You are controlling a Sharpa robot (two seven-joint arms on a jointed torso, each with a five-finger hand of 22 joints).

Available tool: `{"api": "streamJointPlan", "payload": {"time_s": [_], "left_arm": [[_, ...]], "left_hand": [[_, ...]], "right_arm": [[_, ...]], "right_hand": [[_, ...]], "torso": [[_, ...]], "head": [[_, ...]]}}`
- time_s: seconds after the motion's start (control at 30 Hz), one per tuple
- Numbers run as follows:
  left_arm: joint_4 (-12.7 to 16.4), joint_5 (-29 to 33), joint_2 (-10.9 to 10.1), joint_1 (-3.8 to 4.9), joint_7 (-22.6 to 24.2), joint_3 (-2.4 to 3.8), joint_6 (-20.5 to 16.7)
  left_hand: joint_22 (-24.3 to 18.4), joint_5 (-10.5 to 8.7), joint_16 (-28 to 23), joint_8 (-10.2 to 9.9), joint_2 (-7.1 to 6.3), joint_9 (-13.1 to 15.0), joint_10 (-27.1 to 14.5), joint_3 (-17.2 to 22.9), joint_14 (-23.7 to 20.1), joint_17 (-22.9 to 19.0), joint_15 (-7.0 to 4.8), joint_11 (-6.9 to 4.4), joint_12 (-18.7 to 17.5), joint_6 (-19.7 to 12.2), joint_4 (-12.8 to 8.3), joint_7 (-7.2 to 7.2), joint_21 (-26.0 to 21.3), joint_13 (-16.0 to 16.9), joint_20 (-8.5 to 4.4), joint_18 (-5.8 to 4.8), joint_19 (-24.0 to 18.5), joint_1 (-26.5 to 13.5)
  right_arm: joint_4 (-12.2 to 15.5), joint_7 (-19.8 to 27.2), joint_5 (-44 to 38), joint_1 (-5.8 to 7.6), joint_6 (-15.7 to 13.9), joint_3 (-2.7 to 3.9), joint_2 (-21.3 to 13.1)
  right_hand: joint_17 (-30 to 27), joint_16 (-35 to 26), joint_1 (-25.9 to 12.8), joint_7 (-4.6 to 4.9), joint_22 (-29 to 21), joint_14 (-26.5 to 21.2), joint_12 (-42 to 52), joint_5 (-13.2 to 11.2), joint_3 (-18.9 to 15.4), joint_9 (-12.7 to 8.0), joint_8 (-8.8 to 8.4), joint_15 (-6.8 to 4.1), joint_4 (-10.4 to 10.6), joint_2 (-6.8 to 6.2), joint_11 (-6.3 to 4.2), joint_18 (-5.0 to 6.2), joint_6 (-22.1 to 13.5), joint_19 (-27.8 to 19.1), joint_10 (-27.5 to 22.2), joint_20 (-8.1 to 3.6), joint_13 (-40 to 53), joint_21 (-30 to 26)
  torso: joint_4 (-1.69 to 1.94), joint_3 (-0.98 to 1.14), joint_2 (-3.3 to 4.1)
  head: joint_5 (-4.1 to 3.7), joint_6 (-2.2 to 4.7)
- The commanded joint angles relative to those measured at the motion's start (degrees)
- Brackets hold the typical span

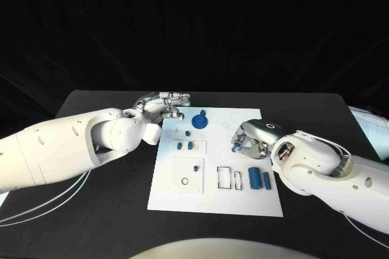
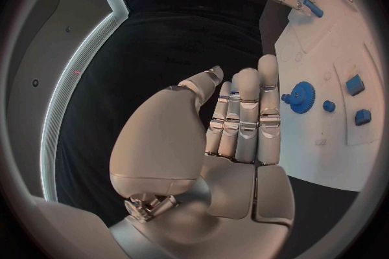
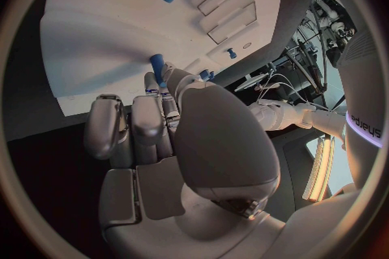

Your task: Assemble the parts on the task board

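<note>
Black table (image 1: 97,214), white task board (image 1: 243,198), blue peg (image 3: 156,65) in right robot hand (image 1: 249,140).

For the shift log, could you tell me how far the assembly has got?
Early to midway. A blue gear already sits on the task board. The right hand holds a small blue peg; the left hand holds nothing. Two blue cylinders lie loose.

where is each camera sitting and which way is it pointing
Head view: on the robot's head, looking down at the white board; both arms show.
Left wrist view: behind the left hand, facing the board's blue gear.
Right wrist view: behind the right hand, which pinches a small blue peg over the board.
Shared: gear and left hand also appear from the head.
</note>
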Motion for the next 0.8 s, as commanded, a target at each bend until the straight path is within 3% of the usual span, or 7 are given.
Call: {"api": "streamJointPlan", "payload": {"time_s": [0.03, 0.2, 0.3, 0.47, 0.6, 0.67, 0.8], "left_arm": [[0.14, -0.25, 0.14, 0.05, 0.46, 0.04, 0.83], [-0.29, -0.25, 0.05, 0.05, 0.95, 0.04, 0.32], [-0.83, -0.25, 0.12, 0.05, 0.83, 0.04, 0.44], [-1.3, -0.25, 0.28, 0.05, 0.67, 0.04, 0.64], [-1.49, -0.25, 0.52, 0.04, 0.61, 0.04, 0.81], [-1.65, -0.25, 0.73, 0.04, 0.58, 0.04, 0.93], [-2.21, -0.25, 1.27, 0.03, 0.61, 0.04, 1.06]], "left_hand": [[-0.1, 0.05, 0.03, 0.18, 0.28, -0.06, -0.39, -0.35, -0.34, -0.16, -0.16, -0.12, 0.28, -0.34, 0.15, -0.08, -0.33, 0.1, 0.22, 0.98, -0.26, -0.43], [-0.22, 0.09, 0.23, 0.43, 0.55, -0.03, -0.35, -0.38, -0.28, -0.03, -0.25, -0.22, 0.6, -0.23, -0.02, -0.18, -0.42, 0.17, 0.2, 1.03, -0.2, -0.03], [-0.22, 0.09, 0.23, 0.43, 0.55, -0.03, -0.35, -0.38, -0.28, -0.03, -0.25, -0.22, 0.6, -0.23, -0.02, -0.18, -0.42, 0.17, 0.2, 1.03, -0.2, -0.03], [-0.25, 0.1, 0.18, 0.5, 0.58, -0.03, -0.35, -0.42, -0.33, -0.18, -0.26, -0.25, 0.69, -0.21, -0.07, -0.2, -0.44, 0.19, 0.18, 1.04, -0.17, 0.05], [-0.25, 0.1, 0.18, 0.5, 0.58, -0.03, -0.35, -0.42, -0.33, -0.18, -0.26, -0.25, 0.69, -0.21, -0.07, -0.2, -0.44, 0.19, 0.18, 1.04, -0.17, 0.05], [-0.25, 0.1, 0.18, 0.5, 0.58, -0.03, -0.35, -0.42, -0.33, -0.18, -0.26, -0.25, 0.69, -0.21, -0.07, -0.2, -0.44, 0.19, 0.18, 1.04, -0.17, 0.05], [-0.25, 0.1, 0.18, 0.5, 0.58, -0.03, -0.35, -0.42, -0.33, -0.18, -0.26, -0.25, 0.69, -0.21, -0.07, -0.2, -0.44, 0.19, 0.18, 1.04, -0.17, 0.05]], "right_arm": [[1.42, 0.6, -0.57, -0.04, -2.61, 0.28, -0.76], [4.09, 0.97, 0.62, 0.05, -3.76, 1.32, -2.21], [6.23, 0.86, 0.89, 0.18, -4.21, 1.85, -2.71], [9.12, 0.92, 1.4, 0.29, -4.33, 2.19, -2.3], [10.08, 1.35, 1.62, 0.07, -4.08, 2.2, -0.37], [10.2, 1.61, 0.7, -0.31, -3.92, 2.04, 1.08], [9.64, 2.42, -0.61, -0.81, -3.57, 0.99, 4.4]], "right_hand": [[0.28, 0.54, -0.32, 0.11, 0.33, 1.27, -0.5, 1.32, 0.56, 0.14, 0.04, -0.41, -0.2, -0.29, -1.85, -0.57, 0.5, 0.46, 2.62, -0.11, 0.48, 0.4], [0.89, 1.07, -1.06, 0.1, 1.07, 1.32, -0.93, 2.35, 1.14, 0.18, 0.0, -0.4, -0.41, -0.82, -1.85, -0.71, 0.63, 0.79, 2.82, -0.11, 0.46, 0.94], [1.1, 1.27, -1.32, 0.13, 1.41, 1.35, -1.15, 2.62, 1.33, 0.18, -0.05, -0.38, -0.46, -0.97, -1.81, -0.78, 0.61, 0.97, 2.76, -0.09, 0.41, 1.19], [1.28, 1.42, -1.42, 0.14, 1.58, 1.37, -1.27, 2.74, 1.45, 0.19, -0.08, -0.36, -0.51, -1.02, -1.8, -0.82, 0.6, 1.06, 2.73, -0.08, 0.39, 1.31], [1.44, 1.57, -1.53, 0.16, 1.73, 1.4, -1.47, 2.93, 1.71, 0.18, -0.14, -0.34, -0.63, -1.04, -1.76, -0.84, 0.56, 1.11, 2.67, -0.06, 0.35, 1.42], [1.48, 1.62, -1.54, 0.17, 1.76, 1.4, -1.53, 3.0, 1.8, 0.18, -0.15, -0.33, -0.67, -1.03, -1.75, -0.85, 0.55, 1.12, 2.66, -0.06, 0.34, 1.45], [1.51, 1.66, -1.59, 0.19, 1.79, 1.41, -1.6, 3.1, 1.89, 0.18, -0.17, -0.32, -0.72, -1.03, -1.73, -0.85, 0.54, 1.12, 2.66, -0.05, 0.33, 1.48]], "torso": [[-0.03, 0.15, -0.14], [-0.22, -0.08, -0.37], [-0.36, -0.1, -0.57], [-0.43, -0.16, -0.74], [-0.36, -0.2, -0.73], [-0.32, -0.16, -0.69], [-0.32, -0.14, -0.74]], "head": [[0.22, -0.36], [0.15, -0.25], [0.39, -0.25], [0.64, -0.2], [1.16, -0.11], [2.12, -0.11], [2.37, -0.31]]}}
